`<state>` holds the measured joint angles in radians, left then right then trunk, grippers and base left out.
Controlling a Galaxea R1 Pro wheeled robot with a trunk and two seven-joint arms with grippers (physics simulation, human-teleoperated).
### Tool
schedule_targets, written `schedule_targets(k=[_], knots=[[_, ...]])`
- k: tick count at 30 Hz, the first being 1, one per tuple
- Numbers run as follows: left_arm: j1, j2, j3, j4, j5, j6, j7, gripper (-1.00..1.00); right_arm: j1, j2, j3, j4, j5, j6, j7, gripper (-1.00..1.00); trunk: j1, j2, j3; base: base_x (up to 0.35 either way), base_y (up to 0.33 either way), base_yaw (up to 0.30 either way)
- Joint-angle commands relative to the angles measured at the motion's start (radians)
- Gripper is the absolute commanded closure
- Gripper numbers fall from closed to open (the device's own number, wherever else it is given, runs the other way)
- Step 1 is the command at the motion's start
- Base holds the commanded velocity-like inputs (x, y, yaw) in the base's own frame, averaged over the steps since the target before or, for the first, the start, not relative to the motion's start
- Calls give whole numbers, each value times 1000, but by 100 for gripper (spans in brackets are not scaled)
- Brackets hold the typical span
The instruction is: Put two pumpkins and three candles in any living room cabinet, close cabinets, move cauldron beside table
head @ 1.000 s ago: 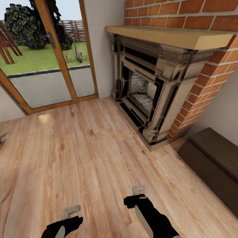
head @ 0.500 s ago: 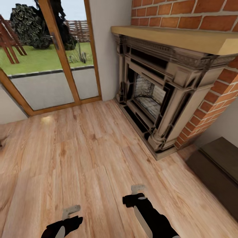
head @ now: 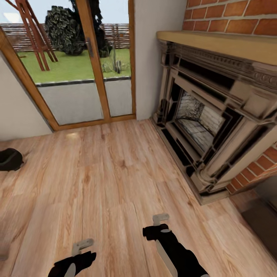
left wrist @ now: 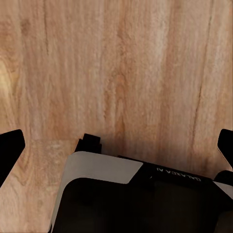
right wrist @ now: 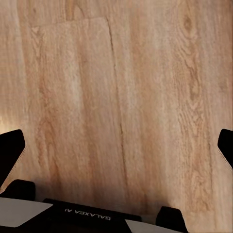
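In transit, both arms empty; step in hand looks like going for the cauldron.
Cauldron [head: 10, 159] sits on the wood floor [head: 115, 184] at its far left edge, below the glass door [head: 77, 77]. Left gripper [head: 83, 245] and right gripper [head: 161, 219] hang low over bare boards, fingers spread apart, holding nothing. Fireplace [head: 207, 127] on the right, cabinet [head: 263, 219] corner beyond it. Next move calls for turning left and closing on the cauldron.

The head camera looks down and forward over the floor [head: 115, 173] toward a fireplace [head: 207, 127]; both wrist cameras face that floor closely.
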<state>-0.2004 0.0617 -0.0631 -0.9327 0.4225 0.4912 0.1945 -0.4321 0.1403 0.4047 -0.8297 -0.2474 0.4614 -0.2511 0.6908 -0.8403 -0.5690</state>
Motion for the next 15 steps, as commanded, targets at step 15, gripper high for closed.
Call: schedule_targets(k=[15], knots=[[-2,1,-6,13,8,2,10,-100,-1,-1,3,3,-9,2,-10,-100,1,-1,-1,337,0,290]])
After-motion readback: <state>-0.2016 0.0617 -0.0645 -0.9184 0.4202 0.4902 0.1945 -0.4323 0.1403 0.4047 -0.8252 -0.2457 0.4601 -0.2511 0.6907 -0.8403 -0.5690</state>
